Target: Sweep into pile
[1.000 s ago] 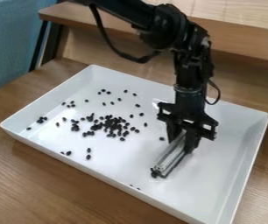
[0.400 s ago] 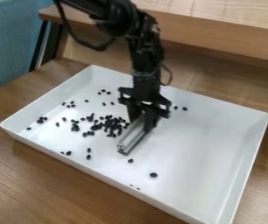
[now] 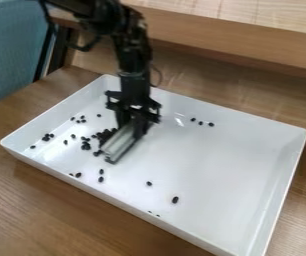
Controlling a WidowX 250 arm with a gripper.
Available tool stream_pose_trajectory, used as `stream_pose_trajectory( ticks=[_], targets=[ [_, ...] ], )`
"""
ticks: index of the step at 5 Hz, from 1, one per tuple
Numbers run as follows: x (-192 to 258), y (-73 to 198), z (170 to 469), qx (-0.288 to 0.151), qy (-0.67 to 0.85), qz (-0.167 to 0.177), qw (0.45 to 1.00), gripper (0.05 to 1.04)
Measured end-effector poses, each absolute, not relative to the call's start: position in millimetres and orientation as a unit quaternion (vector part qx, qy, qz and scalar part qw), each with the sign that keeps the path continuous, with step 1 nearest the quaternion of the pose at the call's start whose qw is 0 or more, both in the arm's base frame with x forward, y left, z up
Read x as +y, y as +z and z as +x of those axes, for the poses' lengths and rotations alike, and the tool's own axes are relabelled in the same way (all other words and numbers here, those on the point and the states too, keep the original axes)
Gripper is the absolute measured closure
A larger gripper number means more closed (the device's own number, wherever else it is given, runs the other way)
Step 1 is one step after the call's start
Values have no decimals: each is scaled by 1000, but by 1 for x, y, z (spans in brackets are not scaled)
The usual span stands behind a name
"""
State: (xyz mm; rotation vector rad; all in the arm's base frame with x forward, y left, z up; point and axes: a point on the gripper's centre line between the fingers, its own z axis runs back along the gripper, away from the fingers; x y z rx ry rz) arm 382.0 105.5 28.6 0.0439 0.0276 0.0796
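In the left half of the white tray, the black gripper (image 3: 133,126) hangs low, shut on a silvery-grey bar (image 3: 121,143) that slants down to the lower left, close to the tray floor. Dark beans (image 3: 104,135) are bunched against the bar's left side, some likely hidden behind the bar and gripper. Smaller groups of beans lie further left and toward the front-left wall. Three beans (image 3: 200,123) sit near the back wall, and single beans (image 3: 175,200) lie right of the bar and toward the front.
The white tray (image 3: 236,190) has raised walls and stands on a wooden table (image 3: 42,210). Behind it rises a wooden ledge (image 3: 249,47). A blue chair or panel (image 3: 9,50) is at the upper left.
The gripper and bar have moved left across the tray, and the bean cluster has shifted left and bunched closer. A few beans now show on the right where the arm was.
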Motion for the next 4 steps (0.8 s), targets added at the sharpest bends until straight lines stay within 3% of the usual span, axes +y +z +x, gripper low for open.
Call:
stream_pose_trajectory(
  ticks=[2, 3, 4],
  targets=[
    [158, 31, 364, 29, 62, 16, 998, 690],
    [156, 31, 365, 29, 56, 10, 998, 690],
    [135, 29, 376, 27, 28, 9, 999, 615]
  ],
)
